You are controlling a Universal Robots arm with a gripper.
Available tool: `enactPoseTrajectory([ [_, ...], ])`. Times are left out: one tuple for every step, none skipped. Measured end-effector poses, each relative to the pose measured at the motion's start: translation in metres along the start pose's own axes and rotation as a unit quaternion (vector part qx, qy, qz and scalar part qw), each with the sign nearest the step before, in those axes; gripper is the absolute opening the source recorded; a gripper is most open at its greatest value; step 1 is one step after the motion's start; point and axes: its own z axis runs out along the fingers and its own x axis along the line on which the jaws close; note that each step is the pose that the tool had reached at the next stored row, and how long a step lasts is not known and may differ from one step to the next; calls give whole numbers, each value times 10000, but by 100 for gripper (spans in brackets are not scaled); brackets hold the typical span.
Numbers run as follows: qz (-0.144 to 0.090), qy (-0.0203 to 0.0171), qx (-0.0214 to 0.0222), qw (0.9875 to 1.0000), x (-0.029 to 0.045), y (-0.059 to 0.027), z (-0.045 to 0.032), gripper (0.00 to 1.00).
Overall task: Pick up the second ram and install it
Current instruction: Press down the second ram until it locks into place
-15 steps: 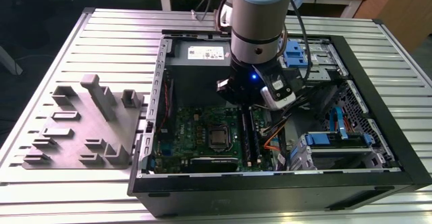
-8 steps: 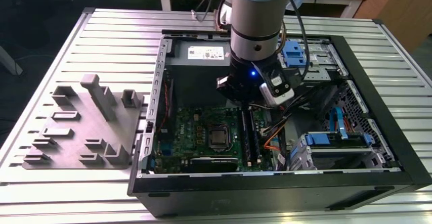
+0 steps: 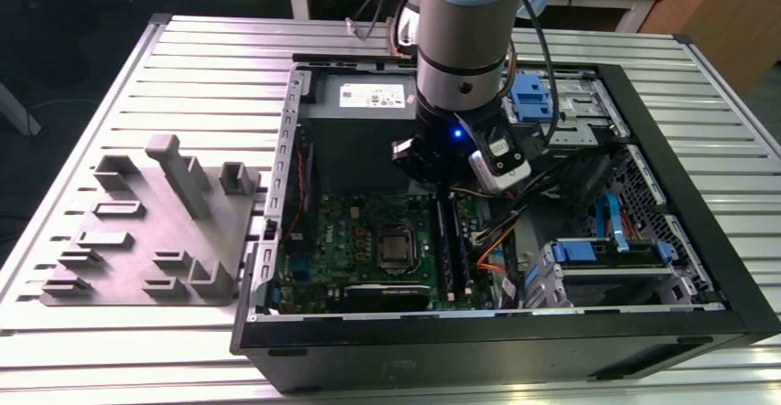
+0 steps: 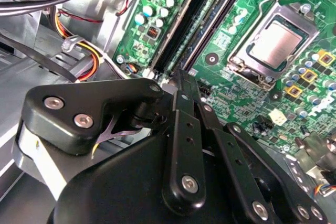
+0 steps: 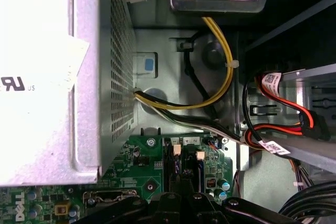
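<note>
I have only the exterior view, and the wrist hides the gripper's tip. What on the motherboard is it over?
Observer: In the second wrist view the gripper points at one end of the long black memory slots, beside the processor socket.
Reviewer: Anything at that slot end?
Observer: In the first wrist view two pale latch tabs stand there, just beyond the gripper.
Reviewer: Cables close by?
Observer: A yellow-and-black cable bundle loops along the case wall farther on, apart from the gripper.

Green motherboard (image 3: 354, 240), black case (image 3: 488, 357), grey fixture plate (image 3: 123, 259).
</note>
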Motion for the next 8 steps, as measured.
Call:
enactPoseTrajectory([
  [-1,0,0,10000,-1,1,1,7],
  [-1,0,0,10000,-3,2,1,7],
  [-1,0,1,10000,-6,2,1,7],
  [-1,0,0,10000,-7,2,1,7],
  [0,0,0,10000,-7,2,1,7],
  [0,0,0,10000,-7,2,1,7],
  [-1,0,0,10000,-7,2,2,7],
  [-1,0,1,10000,-8,2,2,7],
])
